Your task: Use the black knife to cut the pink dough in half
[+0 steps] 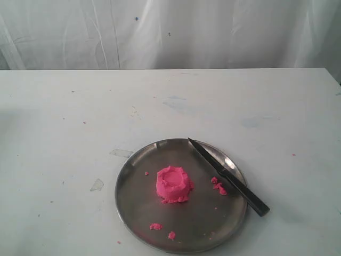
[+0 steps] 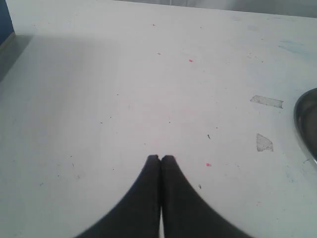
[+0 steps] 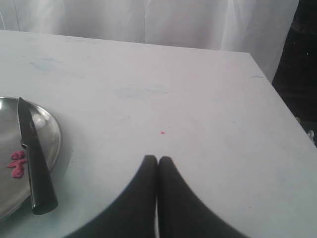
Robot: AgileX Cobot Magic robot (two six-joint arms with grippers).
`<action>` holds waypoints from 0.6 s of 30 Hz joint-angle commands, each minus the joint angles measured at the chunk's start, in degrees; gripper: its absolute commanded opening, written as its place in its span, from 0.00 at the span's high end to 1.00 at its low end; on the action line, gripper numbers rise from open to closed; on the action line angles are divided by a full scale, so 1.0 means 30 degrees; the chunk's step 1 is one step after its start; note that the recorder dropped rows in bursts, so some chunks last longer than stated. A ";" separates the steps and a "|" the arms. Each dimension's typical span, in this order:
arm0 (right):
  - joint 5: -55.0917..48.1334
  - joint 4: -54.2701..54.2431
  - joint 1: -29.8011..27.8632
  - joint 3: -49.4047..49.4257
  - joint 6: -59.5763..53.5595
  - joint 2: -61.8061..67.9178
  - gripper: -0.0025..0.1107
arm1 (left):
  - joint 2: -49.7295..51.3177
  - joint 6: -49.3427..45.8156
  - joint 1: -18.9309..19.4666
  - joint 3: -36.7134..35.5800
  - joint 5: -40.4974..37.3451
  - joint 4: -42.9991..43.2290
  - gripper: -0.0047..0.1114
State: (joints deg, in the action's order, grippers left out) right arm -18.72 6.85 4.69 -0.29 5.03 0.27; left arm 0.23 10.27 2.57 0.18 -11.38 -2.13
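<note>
1. Exterior view: a white table (image 1: 64,117) stands before a white curtain (image 1: 213,32). A round steel plate (image 1: 213,224) sits near the table's front edge. The pink dough (image 1: 173,184), one lump with a dented top, rests at the plate's middle. The black knife (image 1: 229,177) lies across the plate's right side, tip on the far rim, handle end past the rim over the table. Pink crumbs (image 1: 218,186) lie between dough and knife.
2. Left wrist view: the left gripper (image 2: 160,157) is over bare table, fingers pressed together with nothing between them. The plate's rim shows off to one side.
3. Right wrist view: the right gripper (image 3: 157,158) is over bare table, fingers pressed together, empty, well apart from the knife's handle.
</note>
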 commanded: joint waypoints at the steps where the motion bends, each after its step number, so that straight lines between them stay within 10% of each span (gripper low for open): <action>1: 0.0136 0.0142 0.0124 0.0098 0.0049 -0.0091 0.98 | -0.0078 -0.0020 0.0046 -0.0059 -0.0074 -0.0119 0.96; 8: 0.1359 -0.0304 0.0124 0.0098 0.0405 -0.0091 0.98 | -0.0078 -0.0020 0.0046 -0.0059 -0.0074 -0.0119 0.96; 18: 1.1596 -0.5363 0.0136 0.0098 0.9312 -0.0091 0.98 | -0.0078 -0.0020 0.0046 -0.0059 -0.0114 -0.0119 0.96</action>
State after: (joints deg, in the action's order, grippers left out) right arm 7.01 -7.61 4.69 -0.20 24.16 0.27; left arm 0.23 10.27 2.57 0.18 -11.38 -2.13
